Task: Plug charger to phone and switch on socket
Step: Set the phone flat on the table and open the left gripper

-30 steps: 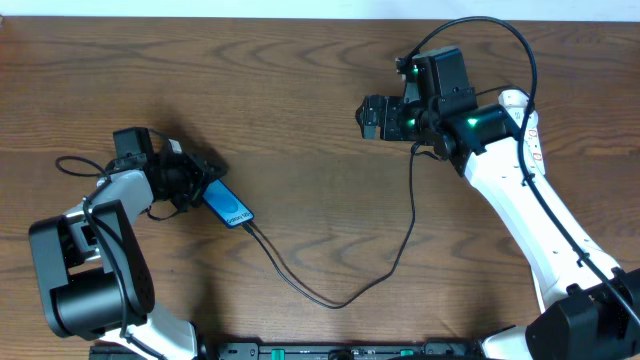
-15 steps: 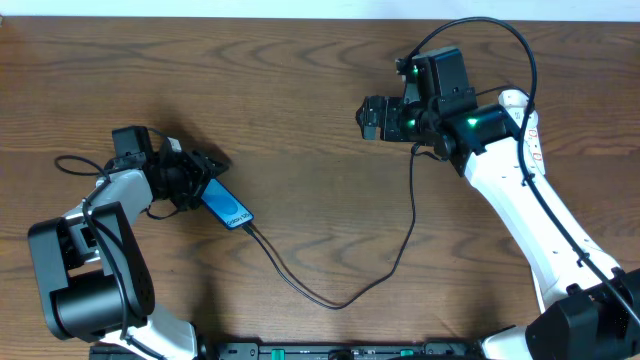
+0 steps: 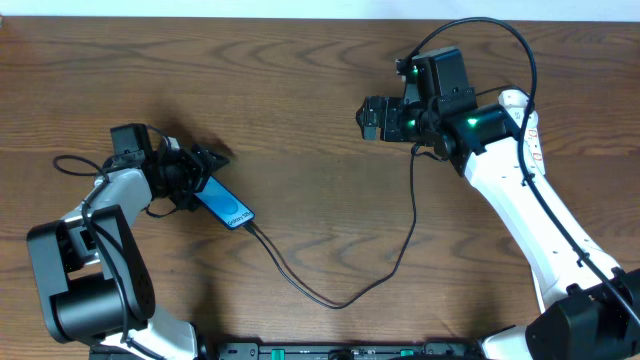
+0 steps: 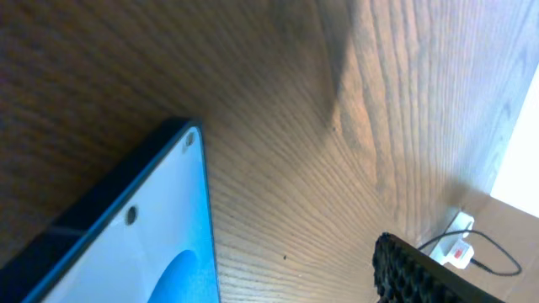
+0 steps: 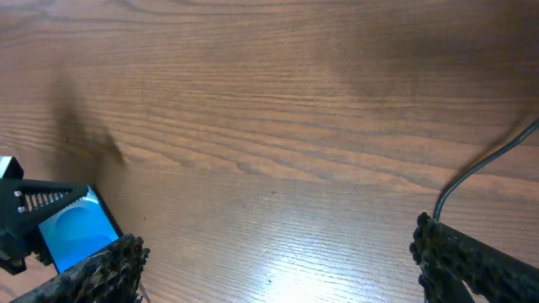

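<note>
The phone, its light-blue screen up, lies flat on the wooden table, and it also shows in the wrist views. The charger, a thin black cable, meets the phone's lower right end, loops across the table and rises toward the right arm. My left gripper stands open around the phone's upper end; one finger is well clear of the phone's edge. My right gripper hangs open over bare wood at the back right, holding nothing. A small white socket with a red mark shows far off; the overhead view shows it by the right arm.
The charger cable crosses the right wrist view near the right finger. The left arm's base fills the front left corner, and the white right arm runs along the right side.
My left gripper's jaws have opened wider and let go of the phone's end, and the phone has shifted very slightly. The right arm and the cable have not moved.
</note>
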Motion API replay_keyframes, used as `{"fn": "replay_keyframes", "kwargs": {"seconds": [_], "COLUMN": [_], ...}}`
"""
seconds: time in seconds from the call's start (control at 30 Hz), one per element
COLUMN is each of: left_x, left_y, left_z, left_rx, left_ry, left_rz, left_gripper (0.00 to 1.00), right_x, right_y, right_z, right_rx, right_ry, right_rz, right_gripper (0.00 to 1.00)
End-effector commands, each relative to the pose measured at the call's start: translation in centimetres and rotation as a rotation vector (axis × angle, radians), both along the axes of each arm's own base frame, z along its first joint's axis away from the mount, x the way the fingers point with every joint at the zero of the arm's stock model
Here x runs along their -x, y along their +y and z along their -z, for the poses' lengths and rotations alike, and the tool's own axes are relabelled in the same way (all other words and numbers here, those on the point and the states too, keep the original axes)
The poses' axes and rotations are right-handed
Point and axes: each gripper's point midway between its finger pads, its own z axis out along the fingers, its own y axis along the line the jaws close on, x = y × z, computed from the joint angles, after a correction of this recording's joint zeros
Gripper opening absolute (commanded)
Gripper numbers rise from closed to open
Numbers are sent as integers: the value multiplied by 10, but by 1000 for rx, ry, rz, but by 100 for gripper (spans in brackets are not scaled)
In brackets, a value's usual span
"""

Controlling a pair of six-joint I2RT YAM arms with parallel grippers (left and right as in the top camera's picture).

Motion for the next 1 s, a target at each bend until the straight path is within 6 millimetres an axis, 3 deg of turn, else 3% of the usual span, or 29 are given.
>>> {"fn": "replay_keyframes", "kwargs": {"seconds": [0.0,0.17,0.23,0.97], "left_x": [12,12,13,27], "left_y": [14,13,13,18], "left_z": [20,20,20,28], "left_rx": [-72,-71,-71,-108], "left_ry": [95,99,102,173], "left_rz": [-65,-65,-65,-77], "left_gripper": [80,81,90,94], "right_x": [1,1,1,1], "right_y": [0,0,0,0], "right_z": [-7,-8,-8,-8], "right_rx": [7,7,7,7], "right_ry": [-24,-25,-25,-25], "right_rz": [-11,-11,-11,-11], "right_gripper": [99,99,99,99]}}
